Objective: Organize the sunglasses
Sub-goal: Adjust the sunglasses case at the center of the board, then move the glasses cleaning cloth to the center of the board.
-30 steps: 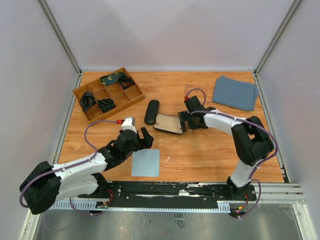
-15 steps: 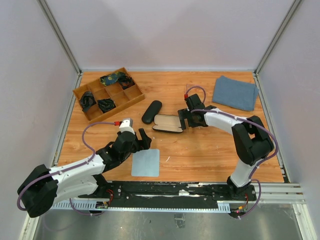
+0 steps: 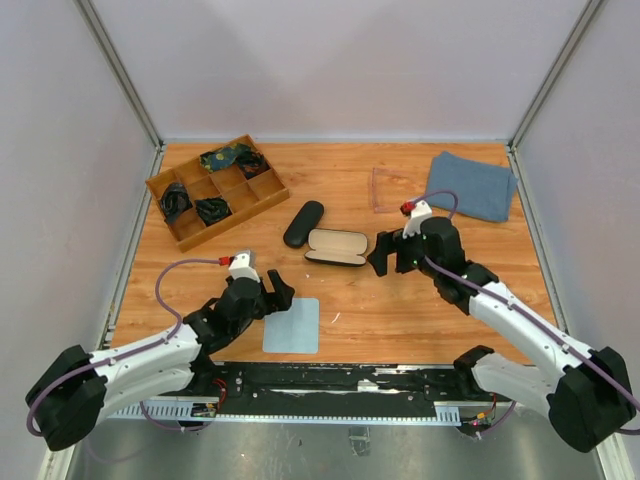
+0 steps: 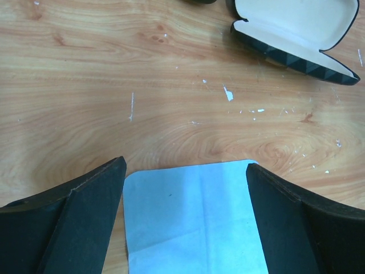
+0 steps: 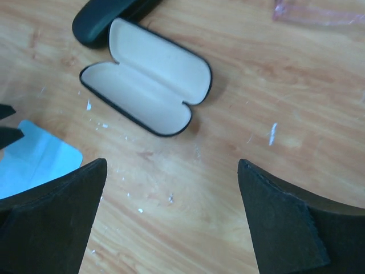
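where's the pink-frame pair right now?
Top view: the pale pink sunglasses lie toward the far right of the table, just left of the folded blue cloth and beyond the open case.

You see a wood-grain table (image 3: 370, 300) mid-frame, pale grey walls (image 3: 330, 60) closing it in at left, top and right, metal posts (image 3: 122, 70) in the upper corners; light is soft and even, perhaps from overhead.

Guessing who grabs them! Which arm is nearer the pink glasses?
Right. The right arm is a bit short of the pink glasses; the left arm is far off, at the small pale blue cloth.
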### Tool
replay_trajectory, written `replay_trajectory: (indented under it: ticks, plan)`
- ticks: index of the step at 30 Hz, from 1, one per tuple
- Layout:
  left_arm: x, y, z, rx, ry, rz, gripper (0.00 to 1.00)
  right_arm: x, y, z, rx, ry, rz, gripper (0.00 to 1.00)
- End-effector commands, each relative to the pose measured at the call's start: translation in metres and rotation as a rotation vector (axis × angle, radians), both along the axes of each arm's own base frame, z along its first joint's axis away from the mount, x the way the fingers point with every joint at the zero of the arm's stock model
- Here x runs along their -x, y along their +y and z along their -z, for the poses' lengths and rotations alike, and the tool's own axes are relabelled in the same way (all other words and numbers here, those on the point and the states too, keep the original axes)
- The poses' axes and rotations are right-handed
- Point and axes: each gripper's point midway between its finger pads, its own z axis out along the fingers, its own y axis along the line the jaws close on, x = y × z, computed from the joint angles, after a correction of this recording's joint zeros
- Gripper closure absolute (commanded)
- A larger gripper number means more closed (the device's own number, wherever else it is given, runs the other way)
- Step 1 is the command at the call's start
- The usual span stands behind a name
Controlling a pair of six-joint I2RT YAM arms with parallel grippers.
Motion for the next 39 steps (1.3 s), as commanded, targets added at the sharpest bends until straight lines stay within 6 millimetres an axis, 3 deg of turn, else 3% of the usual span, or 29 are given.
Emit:
replay_trajectory:
  ticks: [1,3,10,18,24,39]
  plan:
    - [0.001,0.008,0.000,0.034,-0.024,-0.038,0.08,0.030,0.024,0.016,-0.072,0.037,-0.078,0.06]
    - [0.004,0.011,0.003,0.034,-0.021,-0.039,0.08,0.041,0.029,0.029,-0.033,0.036,-0.080,0.12]
    - [0.002,0.014,0.008,0.031,-0.009,-0.072,0.10,0.063,0.060,0.053,0.026,0.074,-0.137,0.15]
    - [0.003,0.014,0.021,-0.005,0.047,-0.082,0.11,0.057,0.086,0.064,0.054,0.107,-0.144,0.12]
    - [0.013,0.013,0.033,0.010,0.092,-0.066,0.21,0.058,0.094,0.076,0.067,0.140,-0.162,0.13]
    - [0.026,0.017,0.047,0.030,0.148,-0.071,0.33,0.066,0.122,0.084,0.014,0.198,-0.228,0.26]
